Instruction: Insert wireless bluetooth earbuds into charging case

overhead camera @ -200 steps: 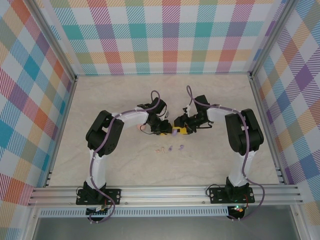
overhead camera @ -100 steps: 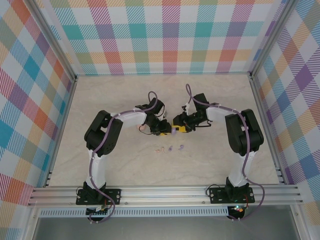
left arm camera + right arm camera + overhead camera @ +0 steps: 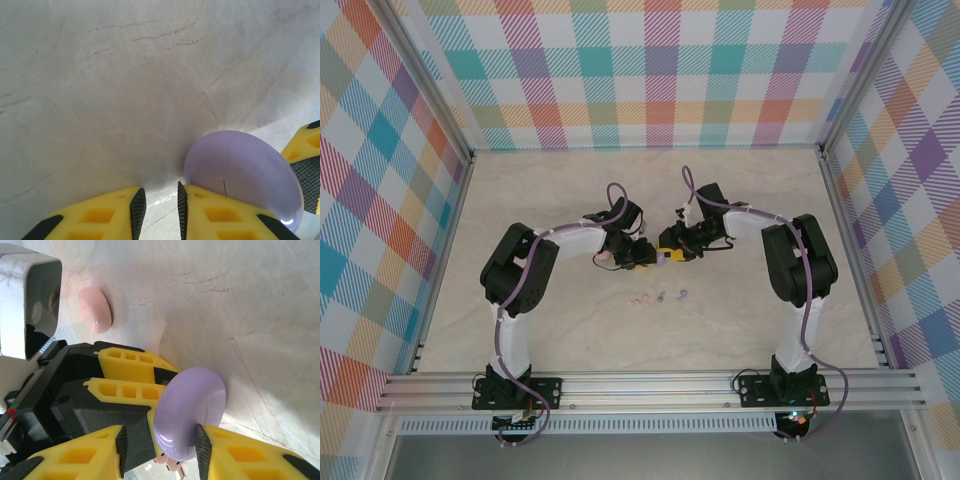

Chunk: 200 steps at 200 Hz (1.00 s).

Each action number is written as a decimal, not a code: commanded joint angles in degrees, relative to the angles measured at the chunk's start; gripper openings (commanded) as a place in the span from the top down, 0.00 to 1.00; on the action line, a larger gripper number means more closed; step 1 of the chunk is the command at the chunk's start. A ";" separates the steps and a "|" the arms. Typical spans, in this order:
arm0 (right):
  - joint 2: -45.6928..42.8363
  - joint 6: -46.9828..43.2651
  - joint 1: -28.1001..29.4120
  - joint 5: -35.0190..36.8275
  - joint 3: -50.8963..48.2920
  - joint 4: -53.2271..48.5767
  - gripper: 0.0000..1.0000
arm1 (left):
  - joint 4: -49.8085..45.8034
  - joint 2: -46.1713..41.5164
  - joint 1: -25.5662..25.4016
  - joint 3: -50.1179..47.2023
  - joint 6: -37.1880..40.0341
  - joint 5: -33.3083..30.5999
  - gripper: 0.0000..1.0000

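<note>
The earbuds (image 3: 661, 297) are lying loose on the table (image 3: 125, 75) in a short row, toward the near edge from the two grippers and apart from them. In the top view I am counting four small specks, two pinkish ones on the left and two lilac ones beside them, but they are too small to say more with certainty.

Just behind that row, the lilac case (image 3: 190, 412) is standing on its edge, tilted, with its lower rim near the table surface. The right gripper (image 3: 167, 440) is not clamping it – only one black pad is against it, and the other is standing clear. Under the case, between these fingers, something small and pink is showing; it is perhaps an earbud.

The left gripper (image 3: 159, 202) is sitting just beside the case, facing the right gripper. Its two yellow fingers are almost together, with only a narrow slit between the pads, and they are holding nothing – the case is lying next to one finger, not between them.

Farther away, behind the left gripper, a pale pink case (image 3: 95, 310) is resting flat on the table, by itself.
</note>
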 commanded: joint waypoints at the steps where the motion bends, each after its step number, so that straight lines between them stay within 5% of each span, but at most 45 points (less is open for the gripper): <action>1: 0.83 0.50 2.04 -1.30 2.17 1.16 0.58 | -4.14 2.13 1.16 -2.81 0.75 -8.97 0.74; 43: 1.07 -0.04 2.37 -0.21 2.84 -0.03 0.68 | -4.95 1.38 1.16 -2.63 1.17 -10.37 0.87; 92: 1.99 -0.93 3.27 1.00 4.79 -2.32 0.71 | -6.68 0.36 1.17 -2.98 1.57 -13.35 0.89; 149: 2.69 -1.48 3.71 2.31 5.68 -3.57 0.68 | -12.78 -4.58 1.16 -2.94 1.82 -24.33 0.75; 200: 0.29 -2.48 3.82 5.50 5.76 -4.23 0.65 | -13.26 -8.87 1.16 -2.94 3.08 -24.86 0.67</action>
